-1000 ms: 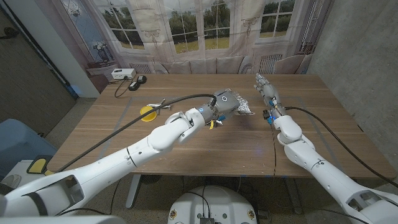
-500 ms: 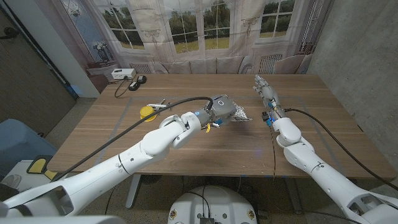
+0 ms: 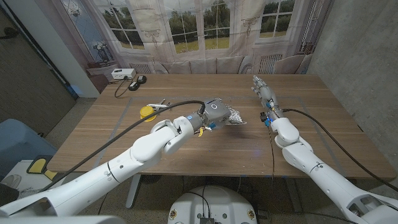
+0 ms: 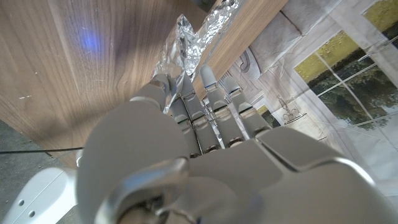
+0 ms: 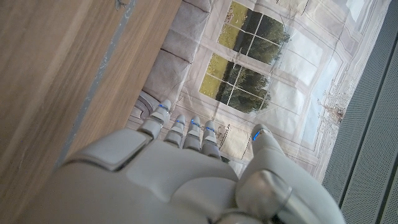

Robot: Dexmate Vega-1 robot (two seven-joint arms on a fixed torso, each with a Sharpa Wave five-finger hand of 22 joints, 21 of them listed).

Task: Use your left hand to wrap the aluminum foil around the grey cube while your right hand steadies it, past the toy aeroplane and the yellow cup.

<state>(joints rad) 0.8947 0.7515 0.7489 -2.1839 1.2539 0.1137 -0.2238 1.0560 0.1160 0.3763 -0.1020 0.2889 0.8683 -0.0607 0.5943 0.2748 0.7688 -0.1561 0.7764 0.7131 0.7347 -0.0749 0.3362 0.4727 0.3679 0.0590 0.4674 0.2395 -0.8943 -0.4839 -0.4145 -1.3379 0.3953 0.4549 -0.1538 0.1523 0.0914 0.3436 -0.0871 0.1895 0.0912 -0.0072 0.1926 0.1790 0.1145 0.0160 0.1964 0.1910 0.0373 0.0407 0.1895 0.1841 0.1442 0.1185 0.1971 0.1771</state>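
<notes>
My left hand [image 3: 214, 110] lies over the crumpled aluminum foil [image 3: 236, 116] at the middle of the table and grips it. The left wrist view has the fingers [image 4: 208, 81] curled down onto the foil [image 4: 194, 36]. The grey cube is hidden under the foil and the hand. My right hand [image 3: 262, 91] stands to the right of the foil, apart from it, fingers straight and holding nothing; the right wrist view shows this hand [image 5: 180, 162] in front of the far window backdrop. The yellow cup [image 3: 147, 112] sits at the left. A small blue and yellow thing [image 3: 209, 126] peeks out under my left wrist.
A white box [image 3: 122, 73] and a black device [image 3: 138, 79] with a cable lie at the table's far left corner. A small grey object [image 3: 160, 104] lies beside the yellow cup. Bare wood of the table [image 3: 205, 155] spreads toward the near edge.
My left hand has drawn the foil bundle a little toward the left and the near side of the table. The right hand has barely moved.
</notes>
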